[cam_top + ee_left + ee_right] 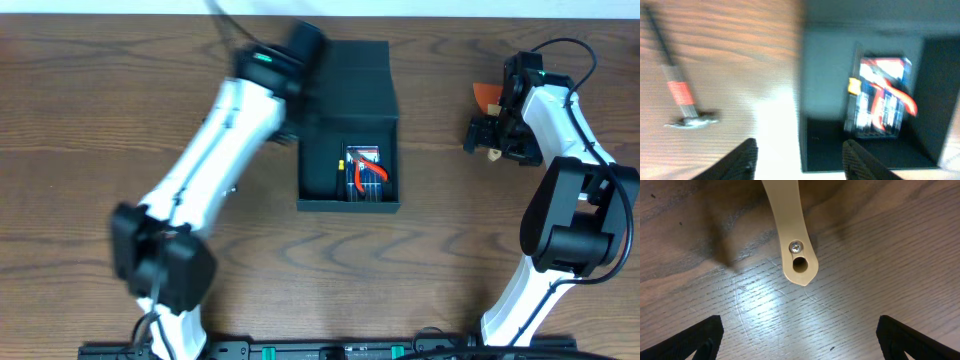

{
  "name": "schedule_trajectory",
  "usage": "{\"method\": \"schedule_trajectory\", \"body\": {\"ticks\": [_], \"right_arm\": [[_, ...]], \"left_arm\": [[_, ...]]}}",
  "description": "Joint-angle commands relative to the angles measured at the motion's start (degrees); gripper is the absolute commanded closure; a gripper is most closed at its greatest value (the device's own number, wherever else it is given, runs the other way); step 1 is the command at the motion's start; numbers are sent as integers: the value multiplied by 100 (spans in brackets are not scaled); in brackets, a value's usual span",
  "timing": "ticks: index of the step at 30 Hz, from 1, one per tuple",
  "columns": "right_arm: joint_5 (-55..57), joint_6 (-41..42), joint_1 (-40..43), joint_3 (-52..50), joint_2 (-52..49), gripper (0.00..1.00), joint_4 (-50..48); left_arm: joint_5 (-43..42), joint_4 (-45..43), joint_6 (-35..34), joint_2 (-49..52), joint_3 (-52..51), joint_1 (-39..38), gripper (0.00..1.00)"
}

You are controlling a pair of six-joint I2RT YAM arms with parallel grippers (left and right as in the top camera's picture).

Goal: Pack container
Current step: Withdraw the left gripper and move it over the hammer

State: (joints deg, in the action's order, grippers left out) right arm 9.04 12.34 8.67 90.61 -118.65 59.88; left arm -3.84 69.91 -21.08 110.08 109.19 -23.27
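Observation:
The container (pixel 345 110) is a dark box standing open mid-table, lid flap folded back at the far side. Inside, near its front wall, lies a pair of red-handled pliers (pixel 365 172) on a flat pack, also seen in the left wrist view (pixel 882 95). My left gripper (pixel 800 157) hangs open and empty above the container's left wall (pixel 802 130); its arm is blurred in the overhead view. My right gripper (pixel 492 135) stands wide open at the right. Below it a tool's beige handle end (pixel 792 240) lies flat on the wood, ahead of the fingers (pixel 695 340).
A hammer (pixel 682 97) with a red band on its handle lies on the table left of the container. An orange piece (pixel 487 95) shows just beyond the right gripper. The left arm (pixel 225 140) crosses the table diagonally beside the container.

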Motion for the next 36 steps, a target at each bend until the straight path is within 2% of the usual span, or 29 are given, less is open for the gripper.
{"method": "schedule_trajectory", "body": {"ticks": [1,5,11,24,36], "right_arm": [[61,-42,-2,13,24,1,-9],[61,-42,-2,13,24,1,-11],[61,-42,-2,13,24,1,-11],[61,-42,-2,13,24,1,-11],[61,-42,-2,13,24,1,-11]], "left_arm": [[98,254,136,-525,125,643,27],[195,627,354,-675,94,1226,17],[422,667,538,-675,-595,1366,17],[494,-911,501,-686,-2892,1360,17],[452,-1690,516,-686,-3523,1360,17]]}}
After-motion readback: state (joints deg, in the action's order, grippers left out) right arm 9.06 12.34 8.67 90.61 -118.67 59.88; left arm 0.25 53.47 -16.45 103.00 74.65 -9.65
